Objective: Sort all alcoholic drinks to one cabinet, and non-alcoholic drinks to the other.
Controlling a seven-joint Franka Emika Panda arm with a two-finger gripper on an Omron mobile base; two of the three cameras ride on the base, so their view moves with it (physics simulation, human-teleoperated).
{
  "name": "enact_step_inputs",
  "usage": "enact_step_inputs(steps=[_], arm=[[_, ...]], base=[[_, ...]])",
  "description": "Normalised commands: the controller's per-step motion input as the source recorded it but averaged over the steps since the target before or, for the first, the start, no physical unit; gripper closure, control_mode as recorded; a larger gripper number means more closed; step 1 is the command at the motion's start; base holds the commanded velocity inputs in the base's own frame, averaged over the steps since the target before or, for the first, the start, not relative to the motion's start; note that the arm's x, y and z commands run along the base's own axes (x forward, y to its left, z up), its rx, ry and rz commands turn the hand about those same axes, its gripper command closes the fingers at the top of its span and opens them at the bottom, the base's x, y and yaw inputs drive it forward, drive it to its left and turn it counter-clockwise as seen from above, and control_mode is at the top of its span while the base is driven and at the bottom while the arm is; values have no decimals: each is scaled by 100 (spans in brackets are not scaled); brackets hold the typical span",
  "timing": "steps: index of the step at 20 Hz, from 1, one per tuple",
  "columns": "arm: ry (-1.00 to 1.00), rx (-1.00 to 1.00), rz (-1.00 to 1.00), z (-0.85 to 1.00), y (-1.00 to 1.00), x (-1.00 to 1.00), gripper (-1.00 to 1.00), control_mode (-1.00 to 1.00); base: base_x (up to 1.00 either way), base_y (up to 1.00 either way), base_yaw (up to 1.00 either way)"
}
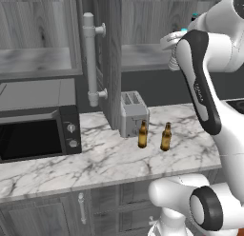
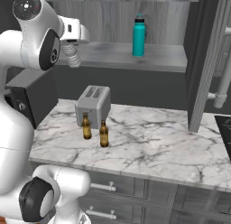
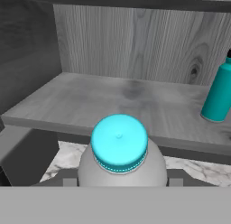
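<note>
Water bottle [image 3: 119,157] in end effector [image 3: 119,182]

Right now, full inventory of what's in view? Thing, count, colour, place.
Beer bottles: 2, amber-brown, upright on counter before toaster.
Flask: 1, teal, dark cap, open cabinet shelf.
Water bottle: 1, clear, cyan cap, held before that shelf.
Toaster: 1, silver, counter.
Microwave: 1, black, counter's left end.
Counter: 1, white marble.
Wall cabinets: 2, dark grey, both open.
Gripper: 1, dark fingers, shut on water bottle.
</note>
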Motion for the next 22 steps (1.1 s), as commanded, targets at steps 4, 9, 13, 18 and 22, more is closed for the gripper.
enact_step_inputs(steps=[4,9,13,18,22], arm=[[0,0,0,0,0,16,100,-100],[0,0,0,0,0,15,100,-100],[0,0,0,0,0,13,100,-100],[0,0,0,-1,0,11,100,-100],[0,0,0,0,0,12,100,-100]], base=[[0,0,0],[0,0,0],[0,0,0],[0,0,0],[0,0,0]])
